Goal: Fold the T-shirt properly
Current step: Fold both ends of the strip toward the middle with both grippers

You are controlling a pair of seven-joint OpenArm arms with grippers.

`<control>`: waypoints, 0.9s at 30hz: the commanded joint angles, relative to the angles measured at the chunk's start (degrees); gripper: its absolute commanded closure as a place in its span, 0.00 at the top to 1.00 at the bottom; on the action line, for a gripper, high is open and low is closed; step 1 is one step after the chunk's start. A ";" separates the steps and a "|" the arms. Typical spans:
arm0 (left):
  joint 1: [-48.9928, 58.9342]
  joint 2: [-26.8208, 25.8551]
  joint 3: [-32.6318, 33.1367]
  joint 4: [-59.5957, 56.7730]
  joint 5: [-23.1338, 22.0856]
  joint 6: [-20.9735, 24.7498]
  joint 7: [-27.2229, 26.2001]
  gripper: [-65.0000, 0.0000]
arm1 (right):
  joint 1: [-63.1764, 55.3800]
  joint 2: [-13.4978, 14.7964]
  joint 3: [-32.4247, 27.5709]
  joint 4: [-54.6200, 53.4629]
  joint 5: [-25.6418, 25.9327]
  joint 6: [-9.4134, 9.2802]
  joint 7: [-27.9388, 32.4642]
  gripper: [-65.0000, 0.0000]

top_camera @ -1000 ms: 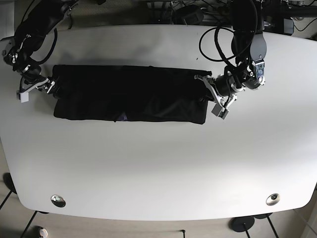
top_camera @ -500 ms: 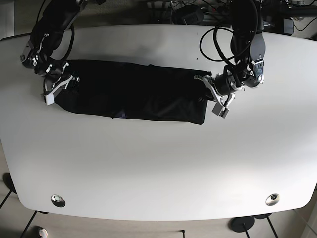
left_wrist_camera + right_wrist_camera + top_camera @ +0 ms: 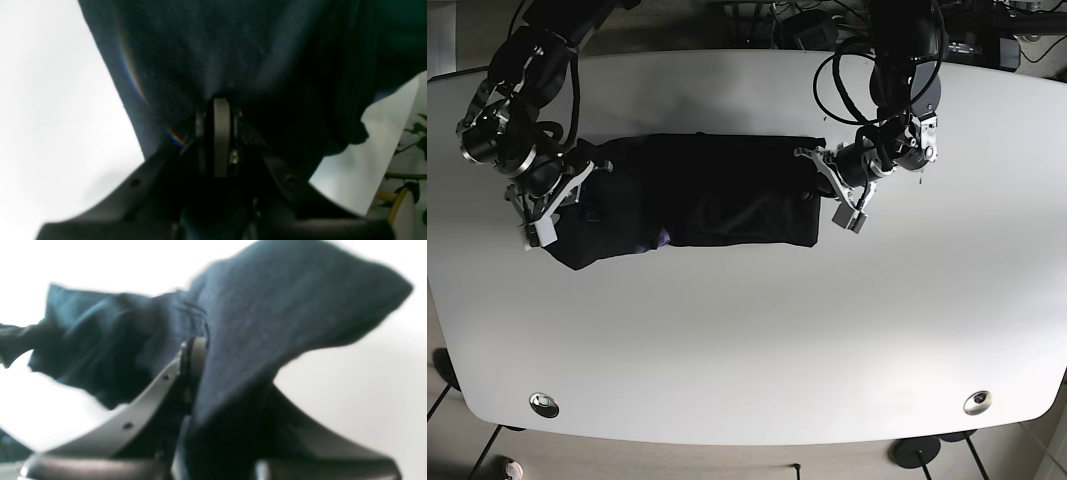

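Observation:
The dark T-shirt [image 3: 717,190] lies as a bunched band across the far half of the white table [image 3: 747,340]. My left gripper [image 3: 823,186] holds its end on the base view's right. The left wrist view shows this gripper [image 3: 221,103] shut on the T-shirt [image 3: 233,50], the cloth gathered at the fingertips. My right gripper [image 3: 560,203] holds the opposite end, which droops toward the front. In the right wrist view the gripper [image 3: 196,348] is shut on the T-shirt [image 3: 267,306], with cloth draped over one finger and lifted off the table.
Two round metal inserts [image 3: 544,404] [image 3: 977,402] sit near the table's front edge. Cables [image 3: 847,80] loop from the arm at the back right. A plant [image 3: 417,133] stands beyond the table's edge in the left wrist view.
Both grippers have moved inward. The right gripper carried its end of the shirt rightward and toward the front; the left gripper shifted left. The shirt is now shorter and more bunched.

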 commanded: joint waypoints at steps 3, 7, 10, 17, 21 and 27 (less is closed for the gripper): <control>-0.51 2.40 0.21 0.42 0.23 4.00 1.00 0.01 | -0.05 -4.10 -4.30 0.91 2.84 -0.12 0.86 0.05; -0.51 3.28 0.21 0.42 0.32 4.09 1.09 0.01 | -0.31 -10.16 -8.08 0.82 3.27 -0.12 0.95 0.05; -0.51 3.28 0.30 -1.60 0.14 4.09 1.09 0.01 | -0.13 -11.75 -13.09 0.74 3.01 -0.21 4.46 0.05; -0.86 3.10 0.12 -5.38 0.14 4.09 0.82 0.01 | 1.54 -11.66 -25.22 -8.76 -3.67 -3.55 15.36 0.05; -0.78 3.19 0.12 -5.20 0.14 4.09 0.82 0.01 | 2.59 -11.66 -29.80 -14.83 -9.56 -3.73 22.13 0.06; -0.86 3.19 0.12 -5.03 -0.03 3.83 0.82 0.01 | 5.76 -11.66 -33.05 -22.56 -15.89 -3.81 26.88 0.13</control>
